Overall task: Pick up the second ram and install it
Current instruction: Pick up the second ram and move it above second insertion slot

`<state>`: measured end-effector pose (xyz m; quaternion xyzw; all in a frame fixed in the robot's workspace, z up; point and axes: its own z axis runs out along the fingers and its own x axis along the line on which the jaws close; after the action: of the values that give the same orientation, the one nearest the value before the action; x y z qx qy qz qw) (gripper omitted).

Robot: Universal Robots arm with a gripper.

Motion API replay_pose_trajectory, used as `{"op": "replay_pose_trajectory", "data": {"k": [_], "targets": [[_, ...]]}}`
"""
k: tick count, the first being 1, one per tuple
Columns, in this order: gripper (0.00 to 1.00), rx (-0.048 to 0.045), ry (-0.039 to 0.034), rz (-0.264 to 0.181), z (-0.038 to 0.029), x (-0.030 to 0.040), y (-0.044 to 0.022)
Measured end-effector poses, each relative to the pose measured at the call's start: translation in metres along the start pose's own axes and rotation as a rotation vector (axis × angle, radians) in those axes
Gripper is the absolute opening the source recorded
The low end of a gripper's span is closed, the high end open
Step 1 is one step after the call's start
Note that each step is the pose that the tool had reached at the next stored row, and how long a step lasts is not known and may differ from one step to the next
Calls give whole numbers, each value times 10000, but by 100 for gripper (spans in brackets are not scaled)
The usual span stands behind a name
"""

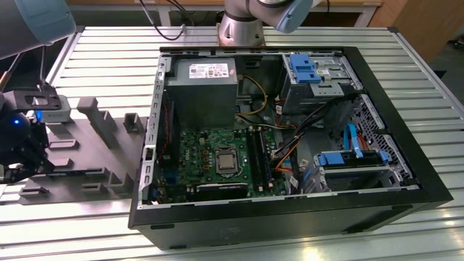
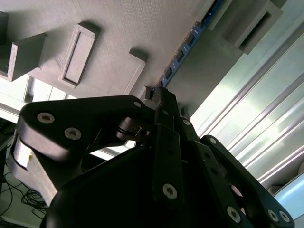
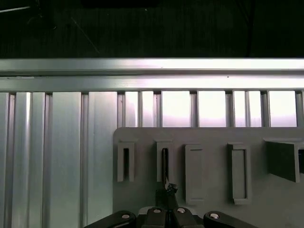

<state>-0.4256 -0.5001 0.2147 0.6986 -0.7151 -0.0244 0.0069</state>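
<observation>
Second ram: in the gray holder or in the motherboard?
In the gray holder: the second wrist view shows the second ram standing on edge in it, the hand at its end.

Table: silver metal slats.
Middle: open computer case, on its side.
Edge at the exterior view's left: grey slotted holder.

1. Table: I log the computer case lying open on it, toward the exterior view's right.
2. Fixture plate: on the table at the case's 9 o'clock, just beside it.
3. Arm base: behind the case, at its 12 o'clock.
4. Inside the case: power supply at 11 o'clock, motherboard at 7, drive cage at 4.
5. Gripper: over the fixture's 9 o'clock edge.
6. Second ram: edgewise in a fixture groove, at the gripper's tip.
</observation>
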Motion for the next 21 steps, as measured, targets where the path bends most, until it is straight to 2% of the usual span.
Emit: {"op": "replay_pose_trajectory", "data": {"k": [21], "targets": [[11, 2, -2, 0, 31, 2, -71]]}}
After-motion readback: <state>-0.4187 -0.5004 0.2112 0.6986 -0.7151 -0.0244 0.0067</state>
